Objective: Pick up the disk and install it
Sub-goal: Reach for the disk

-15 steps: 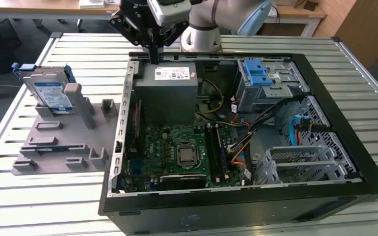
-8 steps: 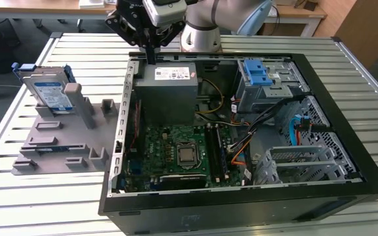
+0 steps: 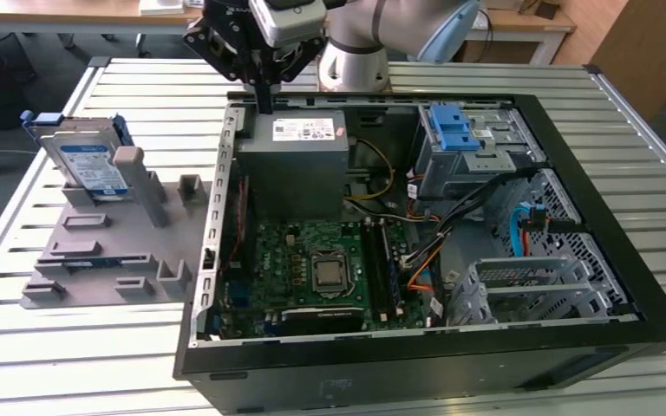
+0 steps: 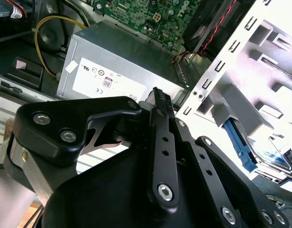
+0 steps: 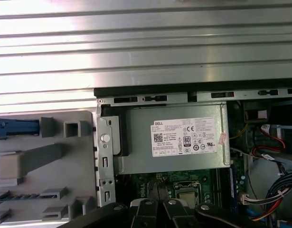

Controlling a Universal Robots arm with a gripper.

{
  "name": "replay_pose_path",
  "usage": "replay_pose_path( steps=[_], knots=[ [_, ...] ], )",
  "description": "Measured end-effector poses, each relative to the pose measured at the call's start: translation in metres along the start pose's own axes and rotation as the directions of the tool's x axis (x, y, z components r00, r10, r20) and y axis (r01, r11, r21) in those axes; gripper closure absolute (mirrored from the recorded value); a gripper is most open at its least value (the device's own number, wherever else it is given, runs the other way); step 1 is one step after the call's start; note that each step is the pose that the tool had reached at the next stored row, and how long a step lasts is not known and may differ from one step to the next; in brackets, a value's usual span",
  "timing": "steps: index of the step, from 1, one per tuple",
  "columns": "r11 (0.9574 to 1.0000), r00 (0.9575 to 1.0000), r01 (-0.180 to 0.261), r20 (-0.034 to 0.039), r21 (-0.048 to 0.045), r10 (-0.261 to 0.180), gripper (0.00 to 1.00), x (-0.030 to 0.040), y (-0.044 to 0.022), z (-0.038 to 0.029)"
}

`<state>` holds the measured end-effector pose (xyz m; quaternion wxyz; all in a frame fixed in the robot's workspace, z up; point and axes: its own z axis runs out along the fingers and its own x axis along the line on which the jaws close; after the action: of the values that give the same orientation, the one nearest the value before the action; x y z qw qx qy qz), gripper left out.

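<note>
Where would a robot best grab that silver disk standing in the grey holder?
By its top edge, coming straight down, I'd judge. The disk stands on edge in the grey holder, so its top is free while its bottom is lodged in the holder. Jaws closing across the two flat faces would suit its thin shape.

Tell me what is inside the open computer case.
A grey power supply box, the motherboard, a metal cage with blue latch, and cables. The disk stands outside, on the grey fixture. What lies beneath the power supply box is covered.
</note>
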<state>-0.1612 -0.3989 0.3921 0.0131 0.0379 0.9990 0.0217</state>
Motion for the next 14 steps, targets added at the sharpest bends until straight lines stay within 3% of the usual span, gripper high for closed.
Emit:
replay_pose_path(
  steps=[6,14],
  knots=[
    [1.0000,1.0000,0.000,0.0000,0.0000,0.000,0.89,0.0052,-0.0004,0.0001],
    [1.0000,1.0000,0.000,-0.0001,0.0001,0.000,0.89,0.0067,-0.0005,0.0001]
  ],
)
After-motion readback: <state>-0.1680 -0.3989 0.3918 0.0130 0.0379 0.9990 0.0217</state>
